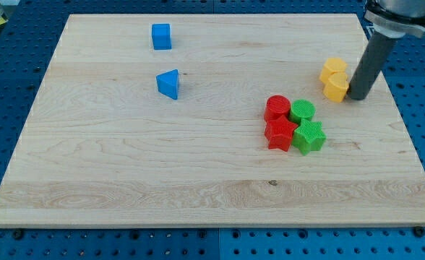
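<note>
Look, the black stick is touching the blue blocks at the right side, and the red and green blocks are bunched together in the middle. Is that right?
Not quite. In the camera view, my tip is against the yellow blocks at the view's right, not the blue ones. The blue cube and blue triangle block sit far off toward the view's top left. The red and green bunch is right.

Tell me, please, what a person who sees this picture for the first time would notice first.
The eye goes first to the tight cluster right of centre: a red cylinder and green cylinder above a red star and green star. At the view's upper right, my tip stands against two yellow blocks. A blue cube and blue triangular block sit apart, upper left.
</note>
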`<state>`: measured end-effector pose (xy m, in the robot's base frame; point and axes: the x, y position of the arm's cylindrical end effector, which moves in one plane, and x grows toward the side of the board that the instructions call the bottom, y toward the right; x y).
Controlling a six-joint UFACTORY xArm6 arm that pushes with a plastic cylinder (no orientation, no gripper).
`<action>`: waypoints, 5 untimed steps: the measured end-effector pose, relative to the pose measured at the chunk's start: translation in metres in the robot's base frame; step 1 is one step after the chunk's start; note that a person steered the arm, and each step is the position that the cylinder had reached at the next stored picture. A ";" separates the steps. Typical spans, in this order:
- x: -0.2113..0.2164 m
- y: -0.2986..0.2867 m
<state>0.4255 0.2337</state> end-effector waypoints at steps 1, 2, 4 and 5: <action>0.007 0.000; 0.007 -0.009; -0.018 -0.041; -0.011 -0.028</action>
<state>0.4141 0.2053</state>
